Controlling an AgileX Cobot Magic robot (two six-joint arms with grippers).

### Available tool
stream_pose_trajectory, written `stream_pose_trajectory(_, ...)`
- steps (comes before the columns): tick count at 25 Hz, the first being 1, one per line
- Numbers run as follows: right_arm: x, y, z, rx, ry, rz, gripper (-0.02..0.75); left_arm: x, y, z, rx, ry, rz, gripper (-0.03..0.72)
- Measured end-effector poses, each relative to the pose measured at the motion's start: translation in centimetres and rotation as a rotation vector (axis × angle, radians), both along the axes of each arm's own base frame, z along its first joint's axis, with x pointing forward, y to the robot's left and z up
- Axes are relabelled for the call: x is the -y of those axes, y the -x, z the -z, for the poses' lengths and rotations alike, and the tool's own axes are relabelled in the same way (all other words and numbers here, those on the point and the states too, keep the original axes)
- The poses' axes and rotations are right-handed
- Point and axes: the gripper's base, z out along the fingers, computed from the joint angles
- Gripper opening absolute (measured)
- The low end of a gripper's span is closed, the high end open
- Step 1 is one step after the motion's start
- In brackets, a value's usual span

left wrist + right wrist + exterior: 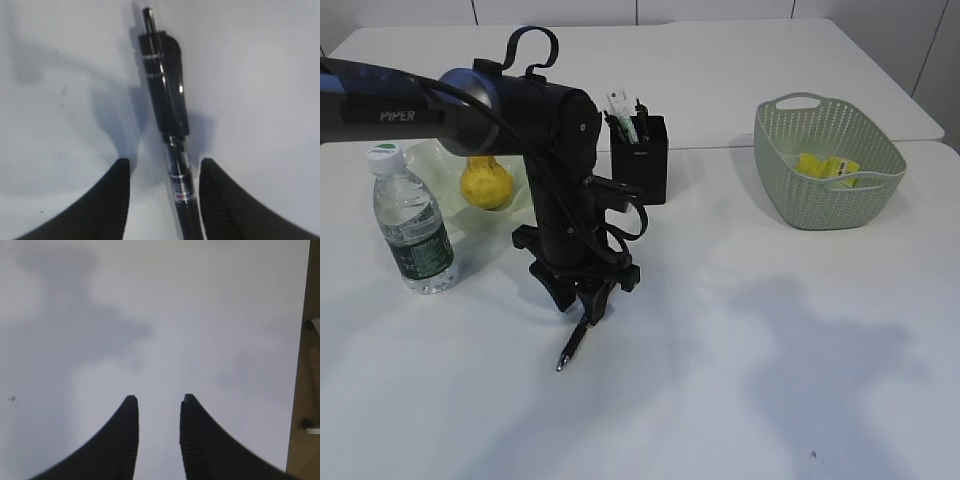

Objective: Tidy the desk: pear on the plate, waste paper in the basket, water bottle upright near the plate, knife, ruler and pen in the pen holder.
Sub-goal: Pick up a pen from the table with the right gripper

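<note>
Both left fingers [107, 200] straddle the pen [167, 115], spread, ungripped (bare table [770, 380] around).

White table [740, 380]: water bottle [412, 222], plate [448, 205], pen holder [641, 158], basket [827, 160], pen [570, 347].

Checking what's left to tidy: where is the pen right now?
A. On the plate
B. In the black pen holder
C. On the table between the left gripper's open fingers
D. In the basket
C: the pen lies on the table between the left gripper's spread fingers.
</note>
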Motion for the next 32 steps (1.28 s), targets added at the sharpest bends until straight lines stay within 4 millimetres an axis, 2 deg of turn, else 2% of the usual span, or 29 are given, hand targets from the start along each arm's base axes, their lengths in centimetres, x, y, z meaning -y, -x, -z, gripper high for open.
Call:
stream_pose_trajectory(13, 0.01, 0.00, 0.00, 0.000, 0.001, 0.000, 0.244, -0.05, 0.05, 0.63, -0.020, -0.014, 0.009, 0.287)
stream_pose_trajectory(17, 0.05, -0.02, -0.02, 0.002, 0.007, -0.001, 0.244, -0.08, 0.04, 0.64, -0.018, -0.017, 0.015, 0.201)
stream_pose_trajectory(21, 0.08, -0.03, -0.03, 0.003, 0.011, -0.001, 0.244, -0.10, 0.05, 0.66, -0.018, -0.019, 0.041, 0.072)
stream_pose_trajectory(32, 0.08, -0.06, -0.05, 0.007, 0.012, -0.002, 0.244, 0.27, -0.56, 0.20, 0.021, 0.003, 0.070, 0.067)
